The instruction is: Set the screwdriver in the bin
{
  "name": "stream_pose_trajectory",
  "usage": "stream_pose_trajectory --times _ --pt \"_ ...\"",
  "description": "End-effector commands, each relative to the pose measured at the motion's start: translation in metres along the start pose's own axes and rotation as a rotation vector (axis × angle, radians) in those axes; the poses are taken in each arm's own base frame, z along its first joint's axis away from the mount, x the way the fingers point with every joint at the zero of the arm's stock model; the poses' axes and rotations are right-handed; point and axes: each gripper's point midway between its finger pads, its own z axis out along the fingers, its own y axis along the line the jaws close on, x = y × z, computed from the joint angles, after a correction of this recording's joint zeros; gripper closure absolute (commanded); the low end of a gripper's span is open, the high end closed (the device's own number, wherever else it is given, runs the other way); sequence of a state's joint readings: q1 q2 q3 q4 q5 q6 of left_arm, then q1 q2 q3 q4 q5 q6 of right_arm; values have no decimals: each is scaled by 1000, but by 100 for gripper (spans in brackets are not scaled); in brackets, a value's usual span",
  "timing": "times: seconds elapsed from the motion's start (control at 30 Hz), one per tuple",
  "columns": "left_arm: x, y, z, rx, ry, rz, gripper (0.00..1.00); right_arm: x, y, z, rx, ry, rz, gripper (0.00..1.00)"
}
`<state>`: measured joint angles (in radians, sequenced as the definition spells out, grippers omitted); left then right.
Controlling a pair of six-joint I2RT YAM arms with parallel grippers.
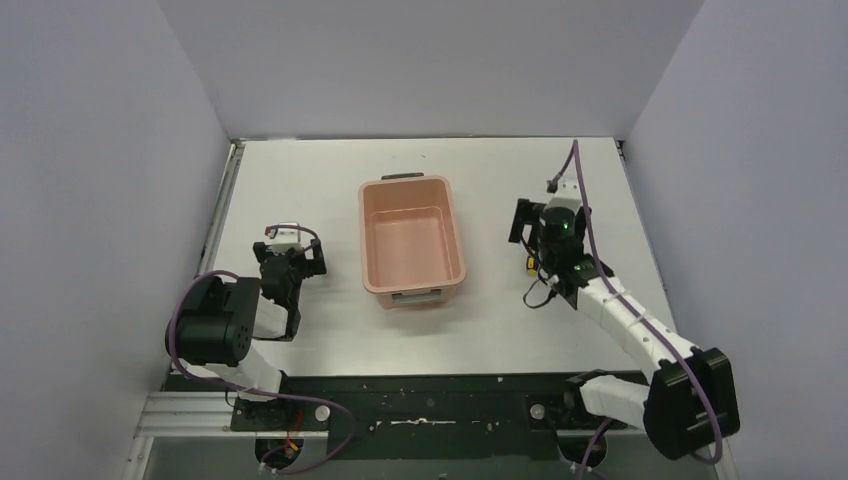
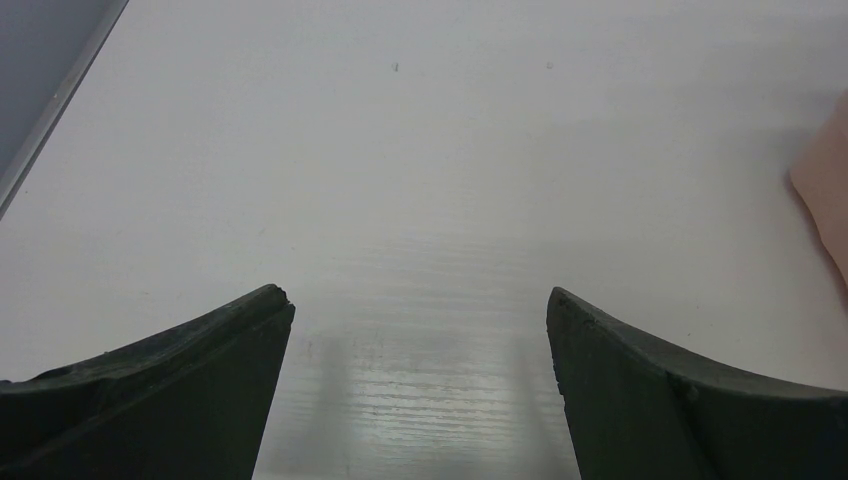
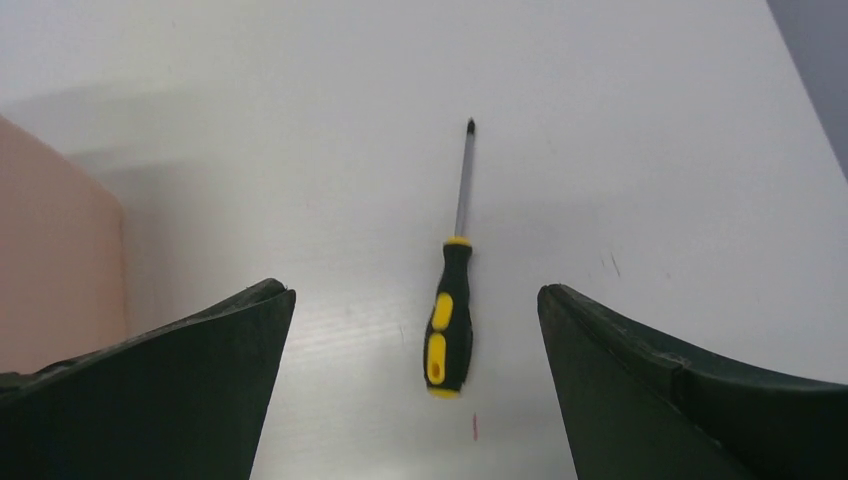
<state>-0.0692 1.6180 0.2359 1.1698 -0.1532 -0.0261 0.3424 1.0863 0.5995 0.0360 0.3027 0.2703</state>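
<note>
Salmon-pink plastic marks the bin (image 1: 412, 240), which sits in the middle of the white table (image 1: 300, 180) with its long sides running near to far and a grey handle at each short end. It holds nothing that can be seen.

To the right of the bin, the screwdriver (image 3: 450, 300) lies flat on the table. Its yellow and black handle is toward the wrist camera and its thin shaft points away. From above, only a speck of its yellow handle (image 1: 529, 263) shows, because the arm hides the rest.

Over the screwdriver, the right gripper (image 3: 412, 292) has its jaws spread wide, one finger on each side of the handle, and it grips nothing. I cannot tell whether the fingers touch the table. The bin's right wall (image 3: 50, 250) rises just beside the left finger, between the screwdriver and the inside of the bin.

On the left side of the bin, the left gripper (image 2: 417, 292) is also wide open and holds nothing. Only bare table lies between its fingers, and a corner of the bin (image 2: 825, 190) shows at the right edge of its view.

Pale grey walls (image 1: 100, 150) enclose the table on the left, right and far sides.
</note>
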Motion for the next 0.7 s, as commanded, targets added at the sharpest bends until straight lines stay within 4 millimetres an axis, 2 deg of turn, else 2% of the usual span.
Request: stream_pose_trajectory --times 0.0,0.07,0.2,0.43,0.6,0.67 --pt "-20 -1 5 0 -65 -16 3 -9 -10 12 132 213 -20 0" --pt "-20 -1 5 0 -66 -15 3 3 -13 23 158 327 -30 0" --pt "-20 -1 5 -1 -66 -15 3 25 -15 47 161 437 -24 0" --pt "-20 -1 5 0 -64 -16 3 56 -16 70 134 527 -23 1" --pt "-19 -1 5 0 -63 -15 3 87 -23 80 144 598 -12 12" --pt "-20 -1 5 0 -64 -15 3 96 -24 82 145 618 -6 21"
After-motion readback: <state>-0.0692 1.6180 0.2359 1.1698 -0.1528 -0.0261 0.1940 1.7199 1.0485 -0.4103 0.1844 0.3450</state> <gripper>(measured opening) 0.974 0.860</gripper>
